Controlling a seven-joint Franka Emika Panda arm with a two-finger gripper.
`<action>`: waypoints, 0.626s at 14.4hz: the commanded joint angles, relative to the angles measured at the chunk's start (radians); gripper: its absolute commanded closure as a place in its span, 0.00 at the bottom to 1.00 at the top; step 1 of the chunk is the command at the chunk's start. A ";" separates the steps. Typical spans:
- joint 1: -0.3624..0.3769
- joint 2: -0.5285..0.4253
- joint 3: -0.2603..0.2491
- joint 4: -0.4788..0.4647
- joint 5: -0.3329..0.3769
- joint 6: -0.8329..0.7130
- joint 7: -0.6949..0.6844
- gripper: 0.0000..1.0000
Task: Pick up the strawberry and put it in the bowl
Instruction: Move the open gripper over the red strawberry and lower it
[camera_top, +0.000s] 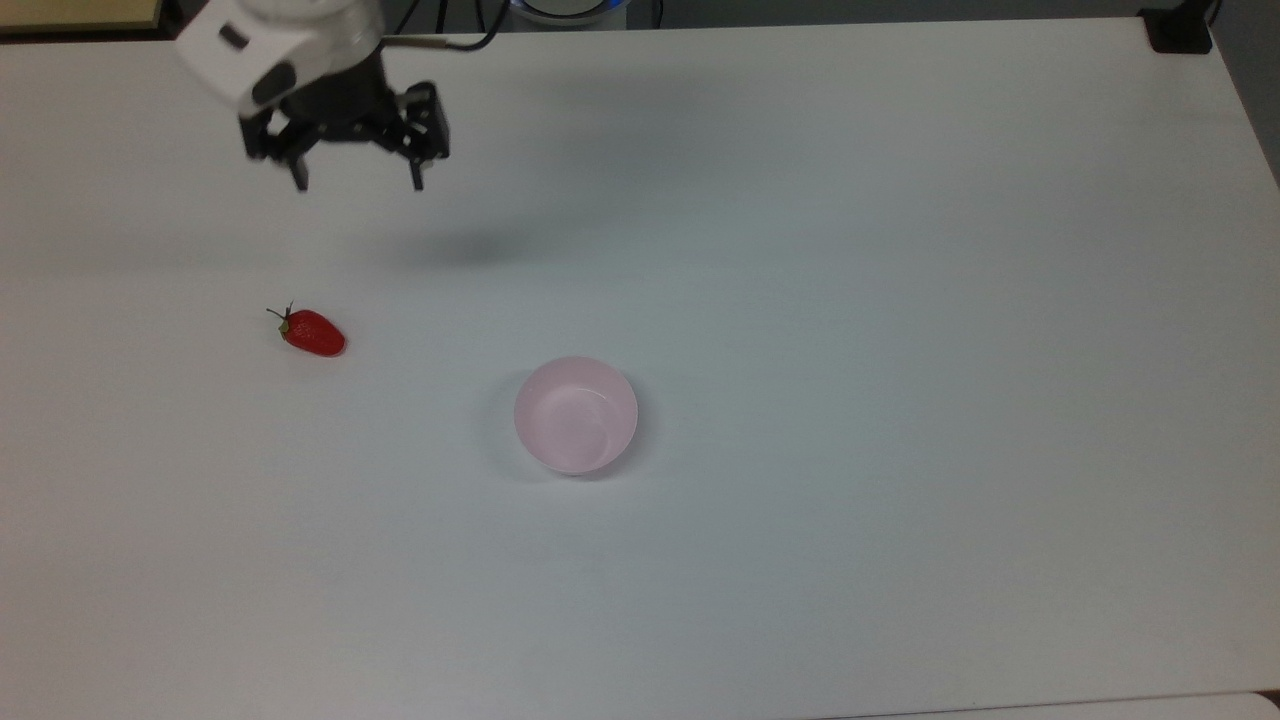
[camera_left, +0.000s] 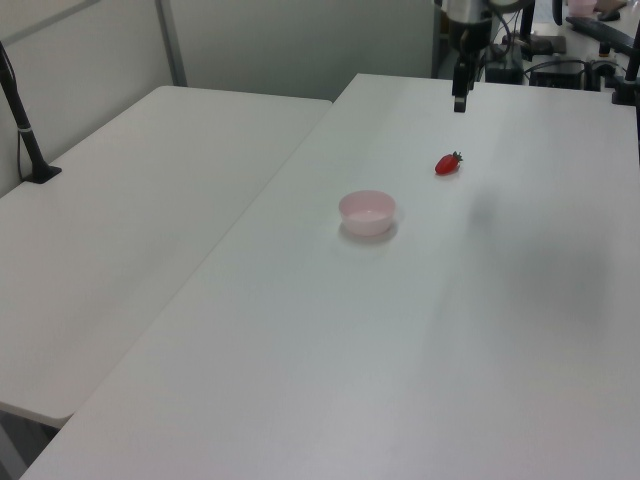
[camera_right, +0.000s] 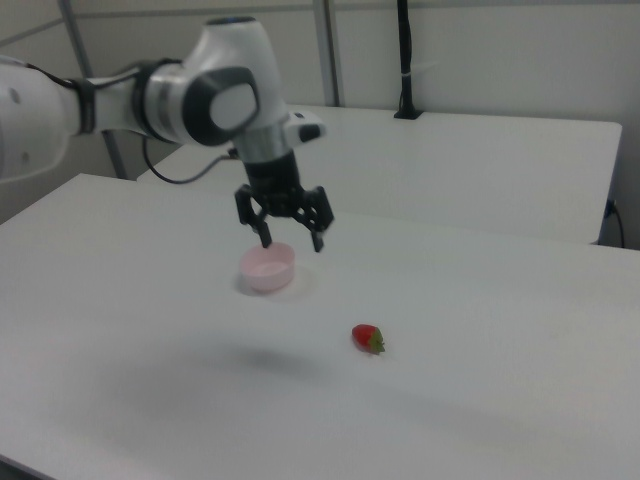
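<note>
Tool (camera_top: 357, 184) fingers are held apart, well above the worktop (camera_top: 900, 300) and short of the strawberry (camera_top: 313, 333). If gripped off-centre, the glossy fruit could be squeezed sideways, away from the bowl (camera_top: 576, 414).

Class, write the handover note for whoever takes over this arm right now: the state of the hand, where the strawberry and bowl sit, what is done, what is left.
Hand: open, holding nothing, hanging above the table, apart from both things.
Strawberry: lying on its side on the table, below the hand in the top view, untouched.
Bowl: upright and empty, to the top view's right of the strawberry, with a clear gap between them.
Done: nothing yet; no grasp made.
Left: bring the hand down over the strawberry, close on it, lift, carry it over the bowl and release.
</note>
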 joint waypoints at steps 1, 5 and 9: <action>-0.040 0.123 -0.007 0.042 0.038 0.071 -0.266 0.00; -0.066 0.247 -0.007 0.095 0.021 0.094 -0.556 0.00; -0.073 0.319 -0.007 0.095 -0.010 0.223 -0.645 0.00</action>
